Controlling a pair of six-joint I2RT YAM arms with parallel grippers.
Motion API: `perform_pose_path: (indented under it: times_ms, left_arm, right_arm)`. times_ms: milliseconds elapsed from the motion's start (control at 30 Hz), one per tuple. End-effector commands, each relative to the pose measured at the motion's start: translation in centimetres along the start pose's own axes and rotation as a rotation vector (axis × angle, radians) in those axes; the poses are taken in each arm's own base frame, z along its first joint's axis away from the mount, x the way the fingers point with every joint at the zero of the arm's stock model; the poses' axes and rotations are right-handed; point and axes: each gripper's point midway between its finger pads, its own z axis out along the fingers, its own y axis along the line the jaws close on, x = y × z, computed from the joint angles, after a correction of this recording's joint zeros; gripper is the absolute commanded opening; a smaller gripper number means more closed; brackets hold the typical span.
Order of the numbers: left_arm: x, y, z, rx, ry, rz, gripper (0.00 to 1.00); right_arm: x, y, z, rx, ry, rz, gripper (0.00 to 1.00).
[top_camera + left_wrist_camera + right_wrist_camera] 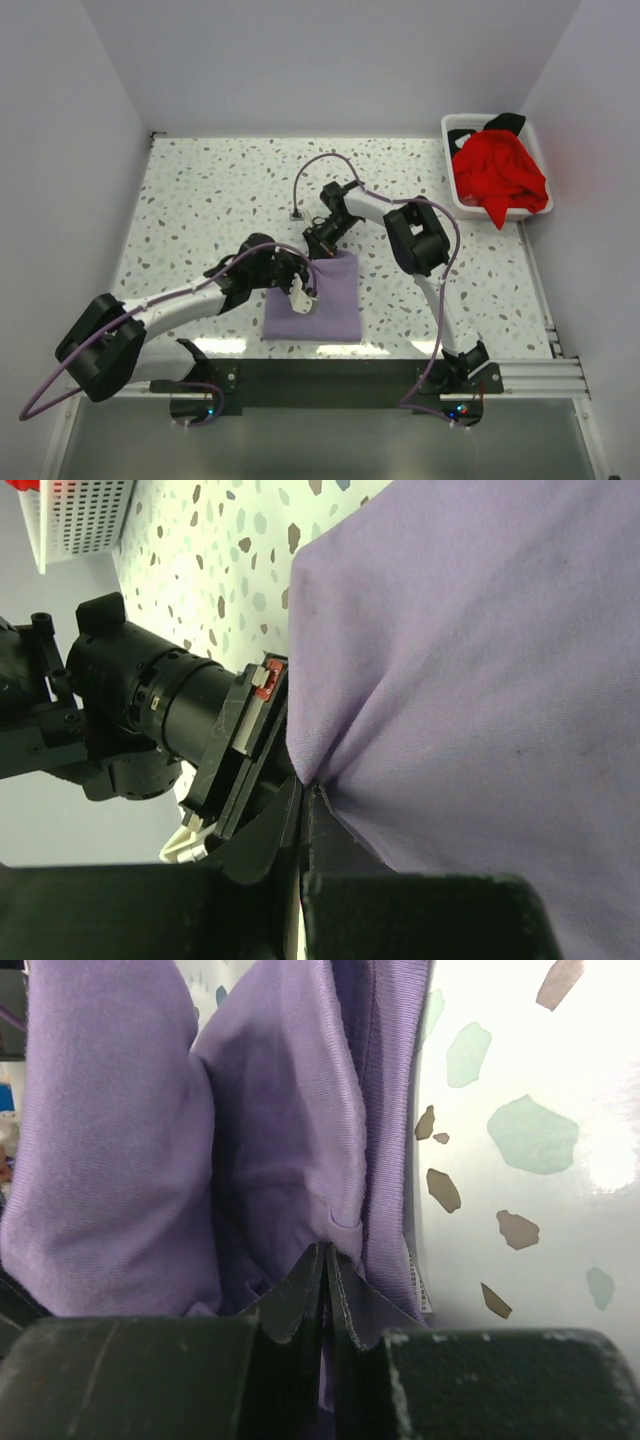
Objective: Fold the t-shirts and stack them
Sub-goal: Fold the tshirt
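One purple tee lies folded into a rough rectangle on the table, close to the middle of the near edge. Its near and right sides lie flat and fairly straight. The middle of its far edge is bunched where the two grippers meet it.

The left gripper sits over the tee's left side, reaching in from the near left corner of the table. In the left wrist view its fingers are pressed together with a fold of purple cloth caught between the tips. Creases run out across the cloth from that pinch.

The right gripper is at the middle of the tee's far edge, just beside the left gripper, its arm bending in from the right side of the table. In the right wrist view its fingers are closed tight on a gathered bunch of purple cloth. A hemmed edge hangs just to the right of the tips, with bare speckled table beyond it. From these views I cannot tell whether the pinched edge is lifted off the table or only gathered on it.

At the far right corner stands a white basket. A crumpled red tee fills it and spills over its near rim. A black tee shows behind the red one at the basket's far side. Both lie well apart from the purple tee and the grippers.
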Motion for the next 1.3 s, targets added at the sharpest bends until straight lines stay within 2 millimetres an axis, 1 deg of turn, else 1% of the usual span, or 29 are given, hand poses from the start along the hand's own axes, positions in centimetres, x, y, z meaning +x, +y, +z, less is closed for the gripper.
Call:
perform_pose_path:
  times_ms: [0, 100, 233, 333, 400, 433, 467, 533, 600, 633, 767, 833, 900, 1000, 1033, 1100, 1267]
  left_arm:
    - [0.1, 4.2, -0.4, -0.111, 0.009, 0.022, 0.0]
    - [0.8, 4.4, -0.5, -0.114, 0.024, 0.022, 0.0]
    - [1.7, 4.0, -0.3, -0.107, 0.045, 0.026, 0.0]
    - [2.0, 4.1, -0.2, -0.118, 0.05, 0.033, 0.0]
    - [2.4, 3.7, 0.0, -0.116, 0.061, 0.035, 0.0]
    - [2.7, 3.8, 0.1, -0.133, 0.073, 0.045, 0.0]
    - [2.8, 3.5, 0.1, -0.132, 0.078, 0.052, 0.0]
    - [2.5, 3.5, 0.0, -0.143, 0.065, 0.064, 0.0]
    - [2.0, 3.5, -0.1, -0.14, 0.043, 0.079, 0.0]
    - [1.5, 3.6, -0.3, -0.141, 0.022, 0.089, 0.0]
    - [0.8, 2.6, -0.6, -0.125, -0.01, 0.118, 0.0]
    - [0.5, 2.1, -0.8, -0.12, -0.021, 0.124, 0.0]
    - [0.3, 1.9, -0.9, -0.12, -0.03, 0.136, 0.0]
    - [0.2, 1.7, -0.9, -0.117, -0.034, 0.138, 0.0]
    - [0.3, 1.8, -0.9, -0.121, -0.03, 0.138, 0.0]
    - [0.3, 2.0, -0.9, -0.13, -0.03, 0.143, 0.0]
    - [0.2, 2.8, -1.0, -0.153, -0.026, 0.155, 0.0]
  right_arm:
    - [1.3, -0.8, 0.3, 0.016, 0.044, -0.019, 0.08]
    - [1.3, -0.8, 0.2, 0.015, 0.046, -0.024, 0.08]
    - [1.5, -0.8, 0.2, 0.015, 0.052, -0.029, 0.08]
    - [1.6, -0.8, 0.2, 0.015, 0.054, -0.028, 0.08]
    - [1.5, -0.7, 0.2, 0.015, 0.054, -0.031, 0.08]
    - [1.5, -0.7, 0.1, 0.018, 0.055, -0.035, 0.08]
    - [1.4, -0.7, 0.0, 0.021, 0.056, -0.036, 0.09]
    - [1.1, -0.4, -0.3, 0.025, 0.053, -0.046, 0.09]
    - [0.3, 0.2, -0.8, 0.029, 0.046, -0.065, 0.1]
    - [0.0, 0.4, -1.0, 0.031, 0.043, -0.073, 0.11]
    - [-1.8, 2.4, -2.6, 0.041, 0.024, -0.14, 0.13]
    - [-2.2, 3.1, -3.2, 0.044, 0.025, -0.161, 0.14]
    - [-2.2, 3.4, -3.7, 0.048, 0.029, -0.175, 0.14]
    - [-1.7, 2.4, -3.8, 0.069, 0.05, -0.176, 0.14]
    - [-1.1, 1.7, -3.5, 0.07, 0.069, -0.161, 0.14]
    - [-0.7, 1.1, -3.1, 0.069, 0.082, -0.153, 0.13]
    - [0.3, -1.3, -2.0, 0.086, 0.11, -0.112, 0.13]
